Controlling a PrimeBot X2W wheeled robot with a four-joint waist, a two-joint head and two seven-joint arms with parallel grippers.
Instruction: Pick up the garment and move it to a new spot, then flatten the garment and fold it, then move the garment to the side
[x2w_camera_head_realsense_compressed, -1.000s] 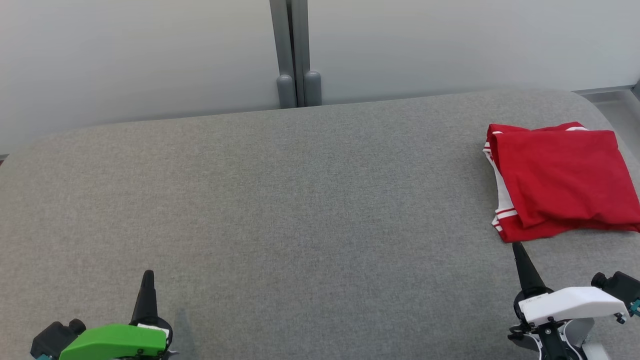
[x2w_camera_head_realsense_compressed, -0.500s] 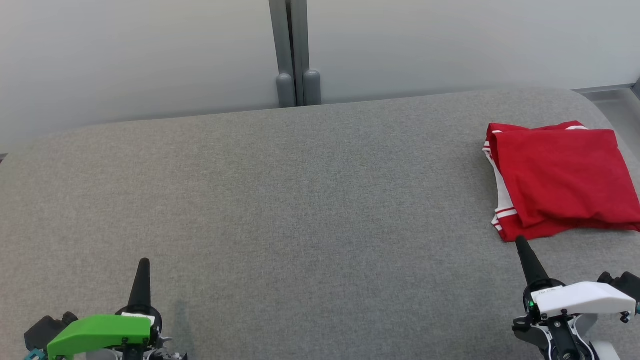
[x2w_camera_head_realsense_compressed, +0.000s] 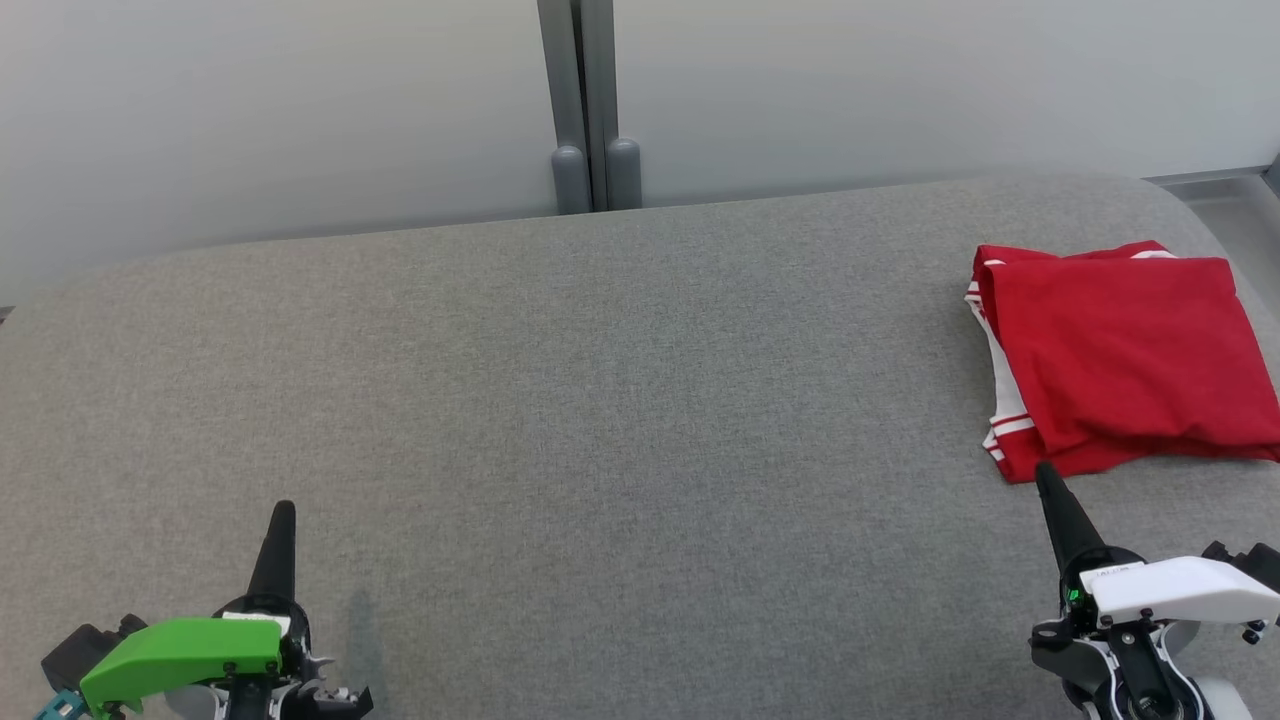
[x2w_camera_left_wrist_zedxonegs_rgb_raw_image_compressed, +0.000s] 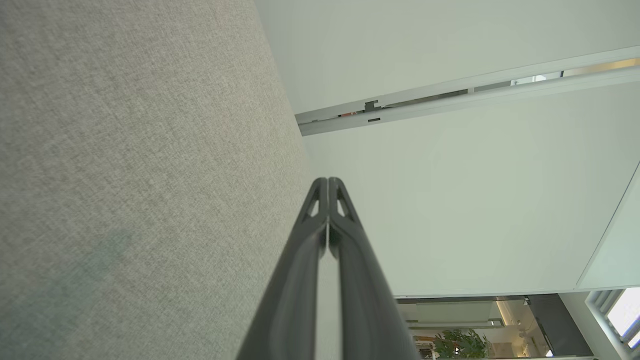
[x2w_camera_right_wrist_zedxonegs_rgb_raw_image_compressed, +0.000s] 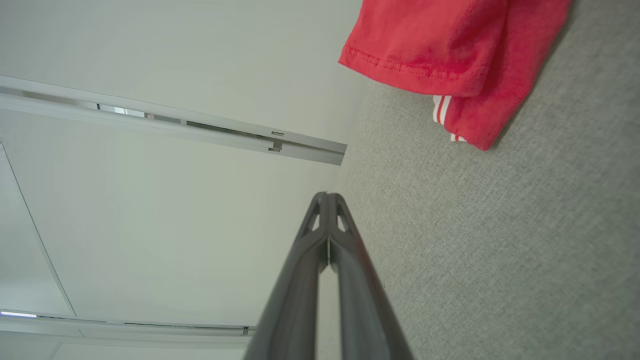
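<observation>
The garment (x2w_camera_head_realsense_compressed: 1120, 355) is a red shirt with white stripes at its edges, folded into a rough square at the far right of the grey fabric surface (x2w_camera_head_realsense_compressed: 600, 400). My right gripper (x2w_camera_head_realsense_compressed: 1045, 472) is shut and empty, its tip just short of the garment's near left corner. The right wrist view has that corner of the garment (x2w_camera_right_wrist_zedxonegs_rgb_raw_image_compressed: 450, 55) above the closed right gripper (x2w_camera_right_wrist_zedxonegs_rgb_raw_image_compressed: 327, 196). My left gripper (x2w_camera_head_realsense_compressed: 285, 510) is shut and empty at the lower left, far from the garment. Its fingers press together over bare fabric in the left wrist view, left gripper (x2w_camera_left_wrist_zedxonegs_rgb_raw_image_compressed: 327, 181).
A pale wall runs behind the surface, with a grey vertical post (x2w_camera_head_realsense_compressed: 585, 105) at its middle. The surface's right end curves down near the garment, with floor (x2w_camera_head_realsense_compressed: 1240, 225) beyond it. Wide bare fabric lies between the two grippers.
Both grippers have shifted slightly: the left one's tip has risen in the head view and its body has slid left and up, the right one has drifted a little right. The garment has not moved.
</observation>
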